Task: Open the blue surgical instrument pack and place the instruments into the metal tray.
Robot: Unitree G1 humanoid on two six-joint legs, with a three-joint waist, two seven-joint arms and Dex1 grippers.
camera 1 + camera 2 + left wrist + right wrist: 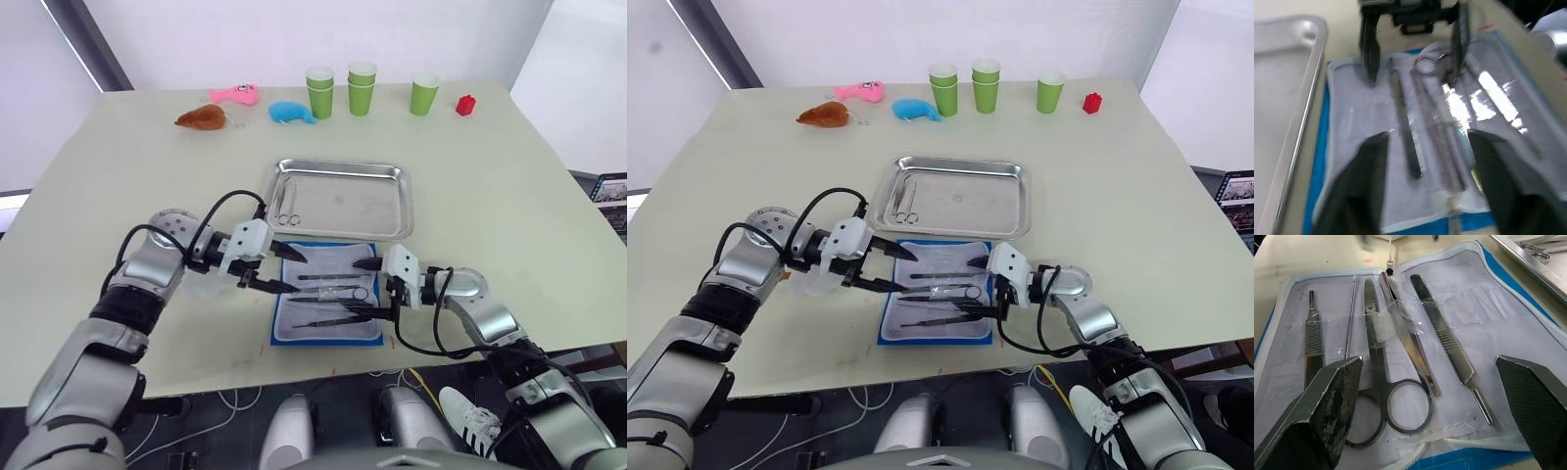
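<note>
The blue surgical instrument pack [327, 340] lies open near the table's front edge, its pale lining up. Several instruments [1400, 333] rest on the lining: ring-handled scissors [1382, 392], forceps and slim handles. Just behind the pack sits the metal tray [390, 176], with a pair of scissors [285, 202] at its left end. My left gripper [297, 272] hovers open over the pack's left part, and my right gripper [357, 288] stands open over its right part. The two face each other, and neither holds anything.
Along the far edge stand green cups [361, 88], a red block [465, 105], a blue whale toy [290, 113], a pink toy [236, 94] and a brown toy [202, 117]. Bare tabletop stretches left and right of the tray.
</note>
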